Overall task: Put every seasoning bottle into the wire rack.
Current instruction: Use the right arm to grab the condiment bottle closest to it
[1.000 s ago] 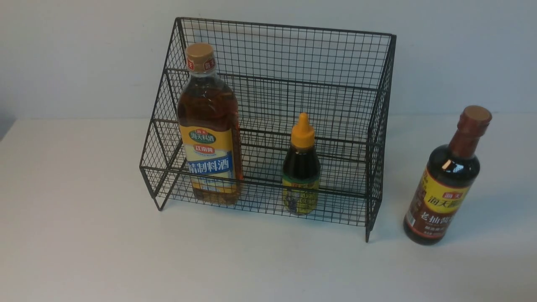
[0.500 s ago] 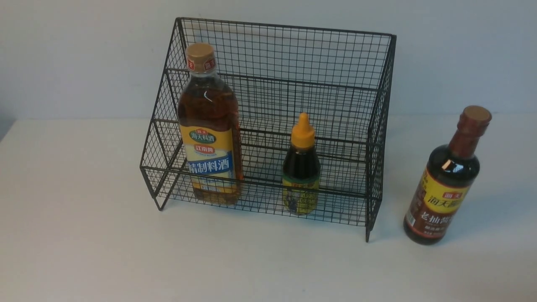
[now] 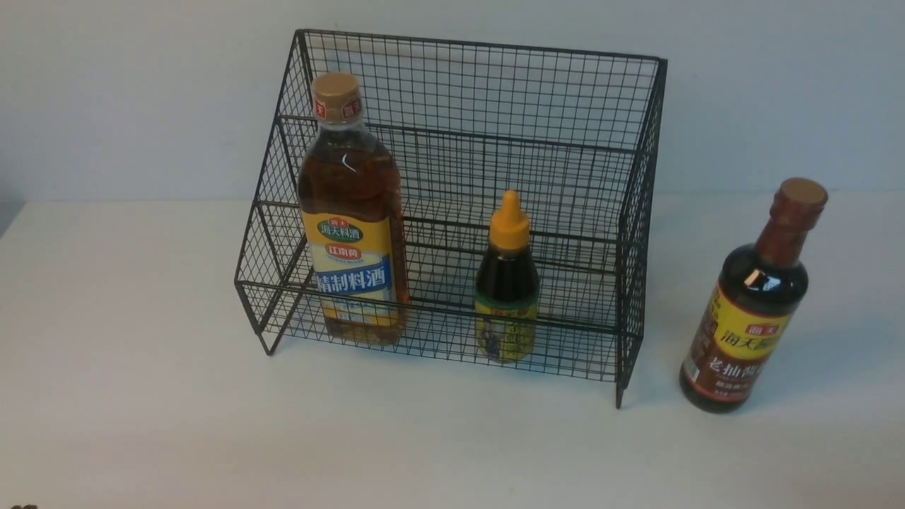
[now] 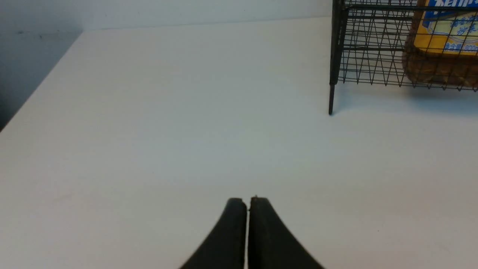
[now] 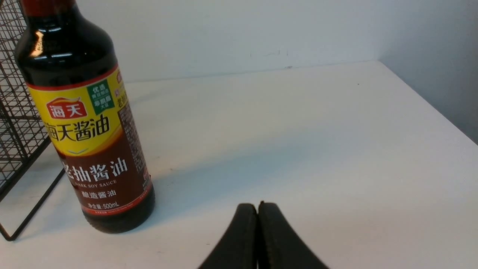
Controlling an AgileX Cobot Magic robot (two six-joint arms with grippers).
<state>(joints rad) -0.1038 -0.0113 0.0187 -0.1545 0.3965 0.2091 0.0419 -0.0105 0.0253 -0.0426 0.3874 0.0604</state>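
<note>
the amber bottle [image 3: 351,212] and squeeze bottle [image 3: 507,283] stand in the wire rack [image 3: 495,92], the dark bottle [image 3: 749,304] beside it on the counter [image 3: 141,389]. left fingers [image 4: 233,224] and right fingers [image 5: 242,231] are pressed together.

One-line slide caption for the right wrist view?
Shut right gripper over the table, dark soy sauce bottle standing just outside the wire rack.

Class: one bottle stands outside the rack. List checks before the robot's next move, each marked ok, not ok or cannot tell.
1. The dark bottle stands upright beside the wire rack: ok.
2. Lower-tier space is free right of the small squeeze bottle: ok.
3. The right gripper is open to grasp: not ok, fingers shut.
4. The left gripper is apart from the wire rack: ok.
5. The dark bottle's cap is tight: cannot tell.
</note>
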